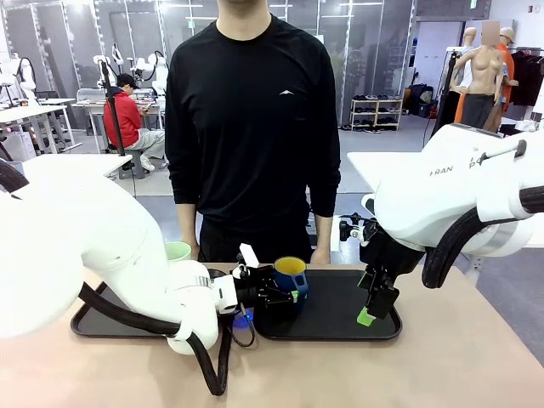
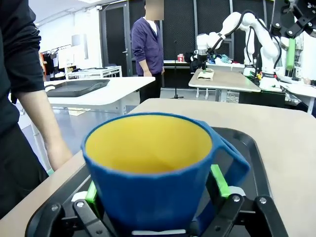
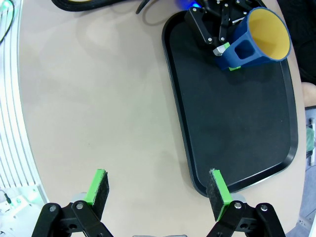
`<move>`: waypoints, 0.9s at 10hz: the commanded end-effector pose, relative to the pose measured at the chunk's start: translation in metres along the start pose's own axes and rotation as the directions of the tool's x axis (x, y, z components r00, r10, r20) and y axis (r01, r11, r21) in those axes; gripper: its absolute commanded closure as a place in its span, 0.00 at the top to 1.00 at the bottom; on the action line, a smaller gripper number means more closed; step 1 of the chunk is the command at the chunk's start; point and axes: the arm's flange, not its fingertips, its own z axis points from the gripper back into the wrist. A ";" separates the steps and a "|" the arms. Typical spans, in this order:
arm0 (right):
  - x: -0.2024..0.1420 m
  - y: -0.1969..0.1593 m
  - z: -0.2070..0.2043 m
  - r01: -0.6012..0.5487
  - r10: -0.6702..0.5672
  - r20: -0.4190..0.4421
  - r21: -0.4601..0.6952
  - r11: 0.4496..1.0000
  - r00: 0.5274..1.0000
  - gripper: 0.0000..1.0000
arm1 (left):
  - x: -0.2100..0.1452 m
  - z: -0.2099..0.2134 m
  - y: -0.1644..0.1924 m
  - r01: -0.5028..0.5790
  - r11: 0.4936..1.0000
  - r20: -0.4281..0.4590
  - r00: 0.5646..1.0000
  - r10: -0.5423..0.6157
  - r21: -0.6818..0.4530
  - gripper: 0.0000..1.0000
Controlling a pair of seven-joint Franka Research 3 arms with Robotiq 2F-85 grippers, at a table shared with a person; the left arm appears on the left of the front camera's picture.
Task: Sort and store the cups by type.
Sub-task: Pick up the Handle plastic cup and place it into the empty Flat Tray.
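Blue mug (image 1: 290, 276) upright on my right-hand tray (image 1: 340, 327), at its 9 o'clock end, axis vertical. My left gripper (image 2: 157, 190) straddles it low, pads wide apart, looks released. Right gripper (image 3: 157, 193) also spread, at the tray's 3 o'clock. Mint tumbler (image 1: 178, 251) sits at 9 o'clock of the mug.

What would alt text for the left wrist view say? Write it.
A dark blue mug with a yellow inside stands upright between the open left gripper's green pads, on a black tray. A person's hand rests at the table edge beside it.
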 end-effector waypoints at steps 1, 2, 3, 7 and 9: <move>0.000 0.000 0.000 0.006 -0.006 -0.006 -0.008 1.000 1.000 1.00 | -0.029 0.015 -0.035 0.011 1.000 -0.053 0.999 -0.010 0.010 1.00; 0.000 0.000 0.000 0.006 -0.006 -0.006 -0.008 1.000 1.000 1.00 | -0.030 0.019 -0.039 0.017 1.000 -0.063 0.998 -0.016 0.013 1.00; 0.000 0.000 0.000 0.006 -0.006 -0.006 -0.008 1.000 1.000 1.00 | -0.030 0.023 -0.043 0.018 0.999 -0.081 0.997 -0.015 0.035 1.00; 0.000 0.000 0.000 0.006 -0.006 -0.006 -0.008 1.000 1.000 1.00 | -0.025 0.040 -0.040 0.047 0.991 -0.080 0.996 -0.037 0.128 1.00; 0.000 0.000 0.000 0.006 -0.006 -0.006 -0.008 1.000 1.000 1.00 | -0.026 0.047 -0.040 0.049 0.990 -0.092 0.995 -0.037 0.135 1.00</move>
